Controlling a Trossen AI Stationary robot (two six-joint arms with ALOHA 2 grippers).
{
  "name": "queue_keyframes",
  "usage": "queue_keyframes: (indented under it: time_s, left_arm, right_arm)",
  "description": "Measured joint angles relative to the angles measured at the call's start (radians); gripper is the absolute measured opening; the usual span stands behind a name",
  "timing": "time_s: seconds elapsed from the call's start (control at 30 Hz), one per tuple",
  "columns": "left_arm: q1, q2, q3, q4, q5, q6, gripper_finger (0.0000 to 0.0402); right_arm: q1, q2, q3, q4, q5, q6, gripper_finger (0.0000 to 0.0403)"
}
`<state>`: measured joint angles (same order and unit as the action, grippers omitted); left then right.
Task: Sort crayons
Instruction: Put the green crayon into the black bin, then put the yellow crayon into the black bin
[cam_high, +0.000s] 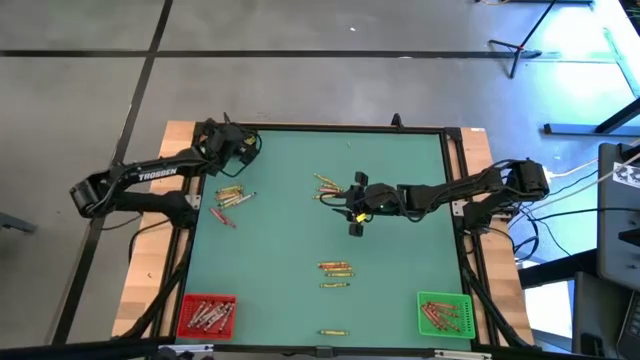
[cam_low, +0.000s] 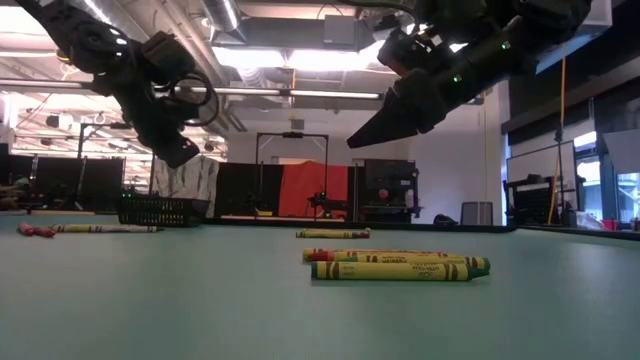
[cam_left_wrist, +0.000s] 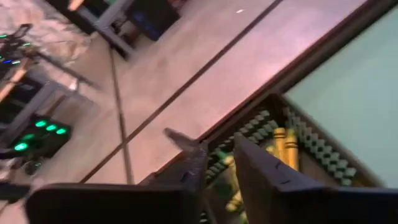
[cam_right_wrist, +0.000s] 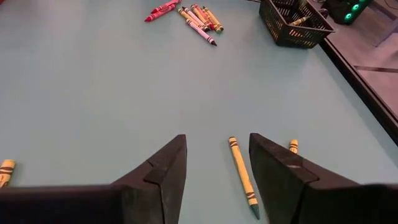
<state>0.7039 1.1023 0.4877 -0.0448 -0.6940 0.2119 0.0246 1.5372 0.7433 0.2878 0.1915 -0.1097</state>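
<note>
Crayons lie in loose groups on the green table: one group at the left (cam_high: 232, 195), one at the centre (cam_high: 325, 185), one nearer the front (cam_high: 335, 268). My left gripper (cam_left_wrist: 221, 155) hangs at the far left corner, open by a narrow gap, above a black bin (cam_left_wrist: 311, 146) that holds yellow crayons (cam_left_wrist: 283, 143). My right gripper (cam_right_wrist: 214, 168) stands open near the table's middle (cam_high: 350, 203), slanting down. A yellow crayon (cam_right_wrist: 242, 174) lies flat on the table well below and beyond its raised fingers, apart from both.
A red bin (cam_high: 207, 315) with crayons stands at the near left corner and a green bin (cam_high: 445, 313) with crayons at the near right. A single crayon (cam_high: 333, 332) lies by the front edge. Bare green table stretches between the groups.
</note>
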Motion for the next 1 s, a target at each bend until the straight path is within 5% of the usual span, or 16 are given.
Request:
queue_keyframes:
  time_s: [0.2, 0.43, 0.63, 1.0]
  left_arm:
    - [-0.038, -0.001, 0.0, 0.012, 0.188, -0.051, 0.011]
    - [-0.121, -0.001, 0.0, 0.079, 0.573, -0.128, 0.0112]
    - [-0.216, -0.001, -0.059, 0.226, 0.776, -0.181, 0.0112]
    - [-0.423, 0.024, -0.198, 0.589, 0.785, -0.237, 0.0111]
  right_arm:
    - [0.0, 0.0, 0.0, 0.001, 0.0, 0.0, 0.017]
    - [0.0, 0.026, 0.0, 0.03, 0.014, 0.0, 0.017]
    - [-0.021, 0.053, 0.0, 0.081, 0.092, 0.008, 0.017]
    - [-0.191, 0.054, 0.0, 0.048, -0.013, 0.155, 0.017]
